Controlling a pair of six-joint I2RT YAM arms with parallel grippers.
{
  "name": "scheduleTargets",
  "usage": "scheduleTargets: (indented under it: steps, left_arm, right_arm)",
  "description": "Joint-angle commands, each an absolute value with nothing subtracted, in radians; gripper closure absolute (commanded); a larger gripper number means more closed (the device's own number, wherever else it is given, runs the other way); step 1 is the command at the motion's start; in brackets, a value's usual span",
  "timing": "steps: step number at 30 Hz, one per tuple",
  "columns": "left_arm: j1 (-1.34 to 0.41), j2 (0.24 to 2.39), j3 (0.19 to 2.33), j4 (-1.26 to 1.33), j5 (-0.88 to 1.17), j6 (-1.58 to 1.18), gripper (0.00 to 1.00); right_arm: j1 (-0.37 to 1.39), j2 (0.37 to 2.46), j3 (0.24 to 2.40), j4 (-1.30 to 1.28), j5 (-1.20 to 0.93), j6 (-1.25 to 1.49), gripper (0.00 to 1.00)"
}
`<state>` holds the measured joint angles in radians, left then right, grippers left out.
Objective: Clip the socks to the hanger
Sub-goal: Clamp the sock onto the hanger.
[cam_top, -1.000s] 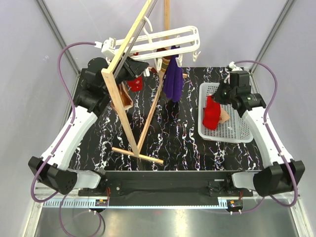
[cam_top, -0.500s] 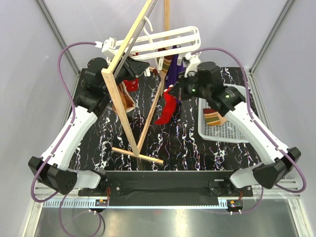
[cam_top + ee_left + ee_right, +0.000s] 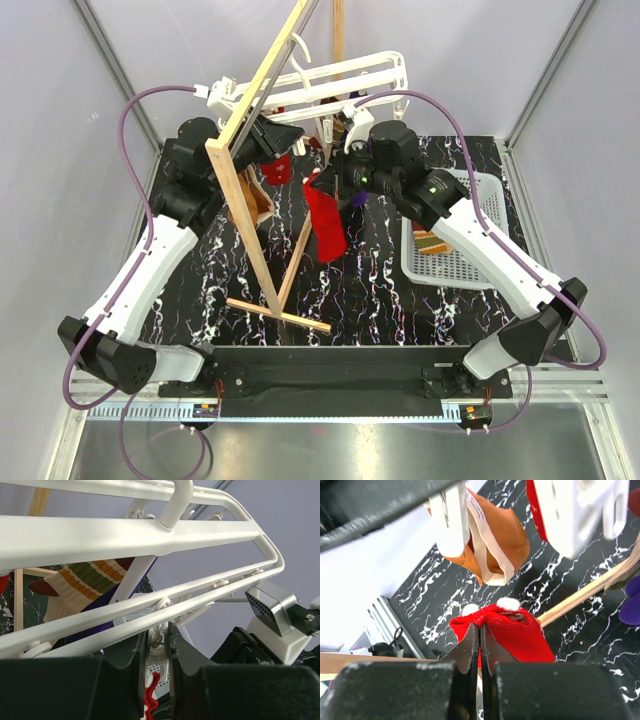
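Note:
The white hanger (image 3: 340, 72) hangs from the wooden stand, with a striped sock (image 3: 82, 577) and a purple sock (image 3: 358, 199) clipped under it. My left gripper (image 3: 156, 636) is shut on a white peg (image 3: 159, 647) of the hanger's near bar (image 3: 125, 612), and a red sock edge (image 3: 150, 698) shows just below the peg. My right gripper (image 3: 480, 628) is shut on the cuff of the red sock (image 3: 520, 632). It holds that red sock (image 3: 323, 218) up beside the left gripper (image 3: 292, 133). Another striped sock (image 3: 431, 243) lies in the basket.
The wooden A-frame stand (image 3: 250, 215) crosses in front of the left arm, and its legs rest on the black marbled table (image 3: 380, 290). A white perforated basket (image 3: 470, 262) sits at the right. An orange-tan sock (image 3: 495, 540) and a second red sock (image 3: 278, 168) hang near the pegs.
My right arm has swung from the basket leftward and up to the hanger, carrying the red sock with it. A striped sock now lies uncovered in the basket. The left arm has stayed still.

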<state>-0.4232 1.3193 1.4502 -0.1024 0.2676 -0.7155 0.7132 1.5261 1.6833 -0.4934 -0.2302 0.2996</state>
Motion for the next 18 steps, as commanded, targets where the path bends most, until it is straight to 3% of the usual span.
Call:
scheduleTargets:
  steps: [1, 18]
  left_arm:
    - [-0.428, 1.31, 1.437, -0.103, 0.334, -0.718, 1.0]
    - [-0.426, 1.307, 1.437, -0.101, 0.337, -0.719, 1.0]
  right_arm:
    - [0.721, 1.532, 1.747, -0.411, -0.256, 0.308, 1.0]
    - [0.735, 1.545, 1.735, -0.337, -0.371, 0.255, 1.0]
